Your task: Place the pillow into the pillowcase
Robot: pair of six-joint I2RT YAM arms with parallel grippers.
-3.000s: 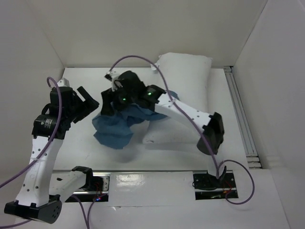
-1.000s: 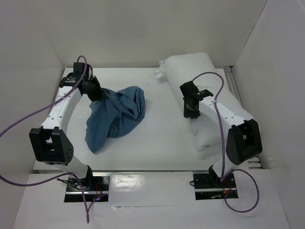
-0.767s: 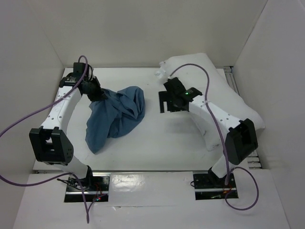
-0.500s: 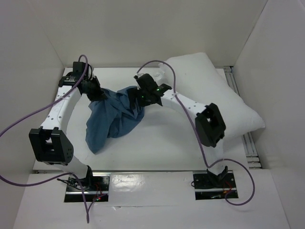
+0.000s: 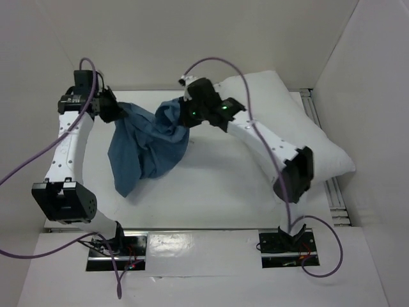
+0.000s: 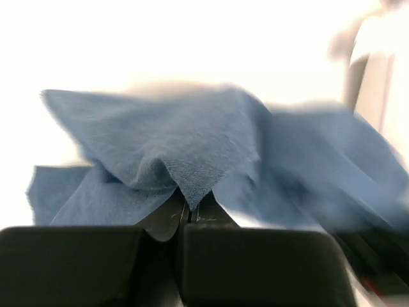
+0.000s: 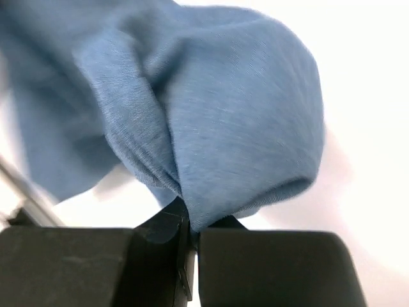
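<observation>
Blue pillowcase (image 5: 144, 147) now hangs between both arms: left gripper (image 5: 117, 111) still clenched on its ten-o'clock corner, right gripper (image 5: 183, 115), formerly at the pillow (image 5: 294, 131), newly pinching its twelve-o'clock fold.

Pillowcase (image 5: 144, 144) hangs like curtain across back-left of table (image 5: 217, 188), strung between left gripper (image 5: 118, 110) and right gripper (image 5: 183, 117), both clamped on cloth: no way through there. Pillow (image 5: 300, 128) fills back-right corner, against right wall (image 5: 374, 96). Right arm (image 5: 268, 144) slants from near edge to centre-back, crossing pillow's near-left side. Left arm (image 5: 67, 147) runs along left wall (image 5: 32, 83); narrow gap only. Open room: centre and near strip of table, between hanging cloth and right arm. Purple cable (image 5: 211, 62) loops above right wrist.
</observation>
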